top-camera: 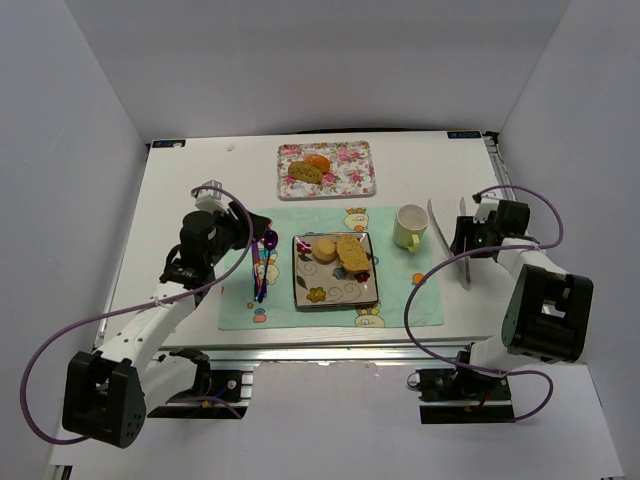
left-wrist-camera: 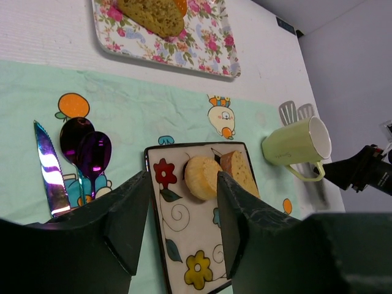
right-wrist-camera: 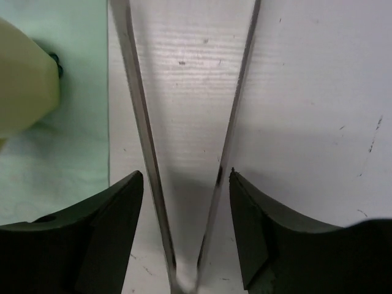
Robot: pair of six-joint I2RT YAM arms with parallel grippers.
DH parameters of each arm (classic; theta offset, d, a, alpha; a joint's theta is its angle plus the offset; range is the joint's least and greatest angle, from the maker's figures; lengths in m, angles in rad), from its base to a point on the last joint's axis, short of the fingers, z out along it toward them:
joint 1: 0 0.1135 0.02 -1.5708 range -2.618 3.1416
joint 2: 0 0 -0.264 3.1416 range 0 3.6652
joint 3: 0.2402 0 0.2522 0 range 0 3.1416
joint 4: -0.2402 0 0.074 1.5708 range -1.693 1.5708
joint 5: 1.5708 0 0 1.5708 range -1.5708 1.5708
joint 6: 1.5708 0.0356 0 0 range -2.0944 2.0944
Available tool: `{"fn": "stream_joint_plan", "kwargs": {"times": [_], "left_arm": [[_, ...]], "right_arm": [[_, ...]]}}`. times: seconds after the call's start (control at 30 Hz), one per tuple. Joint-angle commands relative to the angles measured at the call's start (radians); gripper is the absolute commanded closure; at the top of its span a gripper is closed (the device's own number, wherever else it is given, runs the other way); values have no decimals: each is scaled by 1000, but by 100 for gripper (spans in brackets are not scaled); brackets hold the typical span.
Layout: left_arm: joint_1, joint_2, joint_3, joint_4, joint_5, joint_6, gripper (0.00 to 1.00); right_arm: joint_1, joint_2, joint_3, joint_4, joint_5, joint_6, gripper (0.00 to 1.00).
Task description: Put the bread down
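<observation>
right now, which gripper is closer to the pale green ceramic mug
Right. The right gripper sits just right of the pale green mug, by the metal tongs; the left gripper is across the square patterned plate, near the purple spoons.

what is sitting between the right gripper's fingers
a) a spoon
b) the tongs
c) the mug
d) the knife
b, the right wrist view shows the two metal arms of the tongs running up between the spread fingers of the right gripper, with the mug off to the left of them.
</observation>
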Motion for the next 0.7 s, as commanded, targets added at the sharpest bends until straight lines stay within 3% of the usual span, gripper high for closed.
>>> {"fn": "stream_joint_plan", "kwargs": {"times": [0.0, 0.3, 0.37, 0.47, 0.53, 0.6, 0.67], "left_arm": [[-7, 11, 43, -13, 31, 22, 42], [-24, 49, 62, -16, 53, 37, 40], [-29, 54, 63, -17, 57, 45, 41], [-32, 61, 62, -7, 79, 51, 60], [-33, 72, 63, 2, 97, 54, 84], [-37, 83, 66, 2, 111, 56, 93], [-40, 89, 75, -4, 119, 63, 93]], "right_arm": [[-13, -19, -30, 160, 10, -3, 35], [-15, -70, 41, 18, 75, -65, 24], [-15, -102, 90, -34, 58, -84, 13], [-10, -151, 169, -45, -6, -74, 11], [37, -183, 227, -48, -4, -35, 11], [156, -208, 247, -18, 38, -61, 11], [256, -235, 267, 17, 125, -83, 10]]}}
